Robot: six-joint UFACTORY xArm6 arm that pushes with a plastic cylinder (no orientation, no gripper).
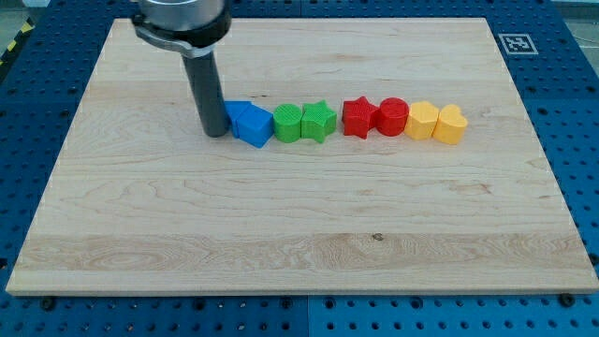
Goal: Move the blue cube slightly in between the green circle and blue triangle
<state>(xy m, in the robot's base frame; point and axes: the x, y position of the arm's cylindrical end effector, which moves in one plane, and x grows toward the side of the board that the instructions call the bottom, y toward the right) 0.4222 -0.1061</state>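
Note:
My tip [215, 133] touches the board at the left end of a row of blocks. Right beside it to the view's right lies a blue triangle [235, 112], partly hidden behind the blue cube [253, 125], which sits slightly toward the view's bottom of it. The green circle [287, 124] stands just right of the blue cube, nearly touching it. The tip seems to touch the blue triangle's left side.
Further right in the same row are a green star [318, 121], a red star [359, 117], a red circle [393, 117], a yellow block [423, 121] and a yellow heart-like block [451, 124]. The wooden board [299, 234] has a marker tag [516, 43] beyond its top right corner.

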